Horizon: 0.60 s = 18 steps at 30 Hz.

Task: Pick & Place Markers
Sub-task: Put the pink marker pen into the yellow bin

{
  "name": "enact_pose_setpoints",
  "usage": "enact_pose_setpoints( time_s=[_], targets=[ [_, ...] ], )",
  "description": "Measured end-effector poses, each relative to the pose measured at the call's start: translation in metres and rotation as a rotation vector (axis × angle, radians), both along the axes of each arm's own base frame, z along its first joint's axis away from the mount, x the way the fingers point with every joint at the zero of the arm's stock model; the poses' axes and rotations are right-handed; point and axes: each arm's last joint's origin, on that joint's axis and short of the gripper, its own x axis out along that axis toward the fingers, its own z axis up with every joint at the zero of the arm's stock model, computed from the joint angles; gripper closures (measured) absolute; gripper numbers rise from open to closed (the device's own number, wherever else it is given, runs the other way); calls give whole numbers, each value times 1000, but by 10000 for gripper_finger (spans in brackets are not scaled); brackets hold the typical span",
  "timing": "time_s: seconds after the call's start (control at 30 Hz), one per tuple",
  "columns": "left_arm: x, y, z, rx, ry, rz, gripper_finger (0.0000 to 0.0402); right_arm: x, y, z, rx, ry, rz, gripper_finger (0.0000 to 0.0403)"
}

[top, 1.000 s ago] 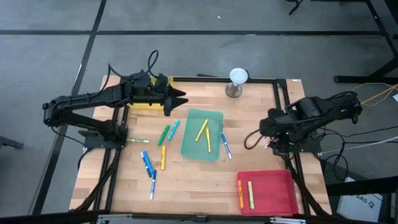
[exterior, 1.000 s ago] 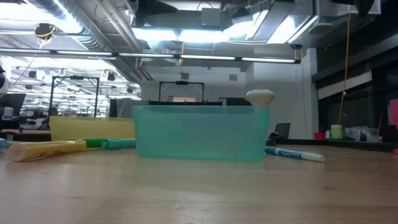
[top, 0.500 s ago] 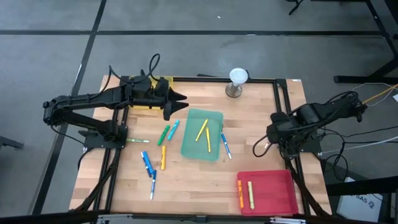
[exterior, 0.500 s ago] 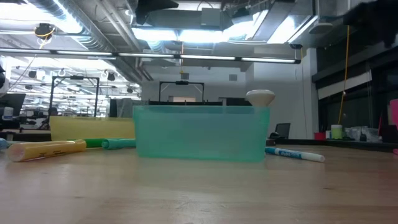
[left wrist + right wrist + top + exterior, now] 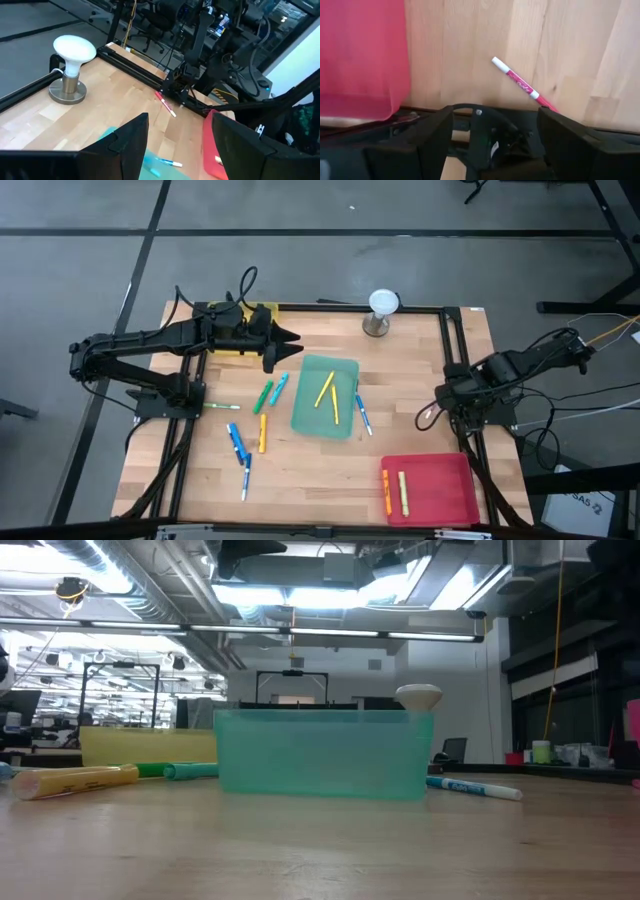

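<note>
Markers lie scattered over the wooden slatted surface [image 5: 310, 470]. The left end effector [image 5: 287, 345] hovers near the back edge with its dark fingers spread and empty. To its front lie a green marker [image 5: 263, 396] and a teal marker [image 5: 278, 388], then an orange marker [image 5: 262, 433] and two blue markers [image 5: 236, 443]. To its right, the flat green plastic tray [image 5: 345, 370] holds two yellow markers [image 5: 324, 389]; a white-barrelled blue marker [image 5: 362, 414] lies beside that tray. The right end effector [image 5: 440, 395] sits at the surface's right edge, fingers wide and empty, a slim pink marker [image 5: 522, 86] just ahead of it. The flat red plastic tray [image 5: 445, 475] nearby holds an orange and a yellow marker [image 5: 403, 492].
</note>
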Motion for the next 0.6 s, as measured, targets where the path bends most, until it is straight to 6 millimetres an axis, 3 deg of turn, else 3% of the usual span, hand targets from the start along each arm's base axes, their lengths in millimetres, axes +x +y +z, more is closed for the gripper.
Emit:
enact_pose_setpoints(
  time_s=[0.3,0.6],
  targets=[
    [0,1,0,0,0,28,190,-12,-5,-34,-2,30,-64,124],
    [0,1,0,0,1,30,190,1,-3,-33,-25,-127,-125,124]
  ],
)
